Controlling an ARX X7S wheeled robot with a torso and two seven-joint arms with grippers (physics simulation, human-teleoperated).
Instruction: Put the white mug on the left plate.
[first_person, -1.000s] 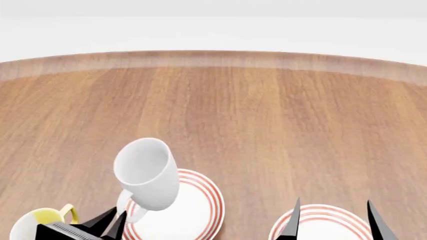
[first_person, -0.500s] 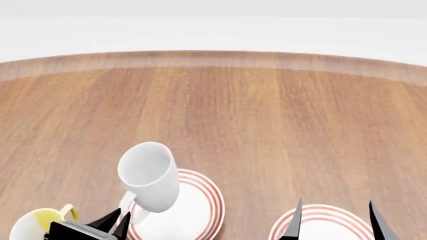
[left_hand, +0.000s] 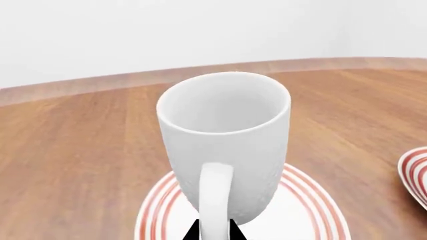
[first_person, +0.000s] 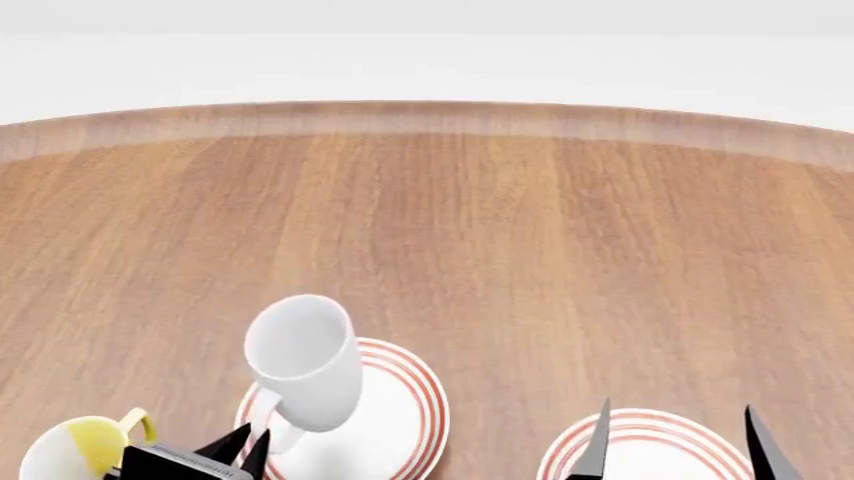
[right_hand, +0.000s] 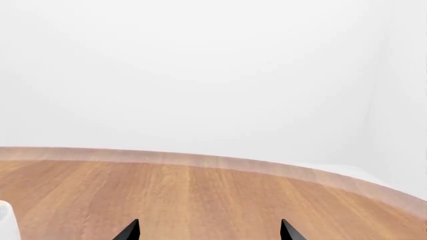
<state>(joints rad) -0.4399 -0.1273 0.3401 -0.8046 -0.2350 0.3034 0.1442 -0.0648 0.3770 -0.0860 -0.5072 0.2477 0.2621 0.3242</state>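
Note:
The white mug (first_person: 304, 370) stands nearly upright over the left plate (first_person: 400, 425), its handle turned toward me. My left gripper (first_person: 247, 447) is shut on that handle. In the left wrist view the black fingertips (left_hand: 191, 232) pinch the white mug's (left_hand: 223, 145) handle from both sides, just above the red-ringed left plate (left_hand: 310, 212). Whether the mug's base touches the plate I cannot tell. My right gripper (first_person: 675, 410) hangs open over the other plate, and the right wrist view shows nothing between the open right gripper's (right_hand: 209, 230) fingers.
A smaller white mug with a yellow inside (first_person: 78, 447) sits at the near left beside my left gripper. A second red-ringed plate (first_person: 654, 455) lies at the near right, its edge (left_hand: 415, 172) also showing in the left wrist view. The round wooden table (first_person: 534, 230) stretches beyond.
The left gripper has carried the white mug downward toward the left plate and a little to the right. The right gripper has barely shifted.

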